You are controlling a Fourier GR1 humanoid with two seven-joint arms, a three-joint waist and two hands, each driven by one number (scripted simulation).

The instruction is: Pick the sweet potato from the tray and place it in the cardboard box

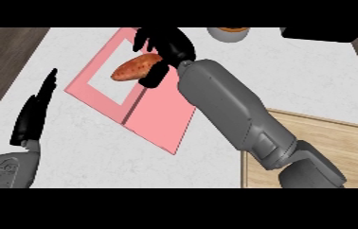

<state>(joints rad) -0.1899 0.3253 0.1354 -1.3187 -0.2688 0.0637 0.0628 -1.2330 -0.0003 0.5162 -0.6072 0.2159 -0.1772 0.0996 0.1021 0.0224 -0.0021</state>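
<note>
Orange sweet potato (133, 68) lies at the far end of the pink tray (161, 114), my right hand (166, 44) curled round it, so I judge the pick underway; next, a lift toward the cardboard box (315, 143), near right.

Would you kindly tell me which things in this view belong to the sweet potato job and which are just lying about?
Part of the job:
- sweet potato
- pink tray
- cardboard box
- right hand, curled round the sweet potato

Lying about:
- white bowl at the top edge
- dark object at the top right
- left hand, resting open at the left
</note>
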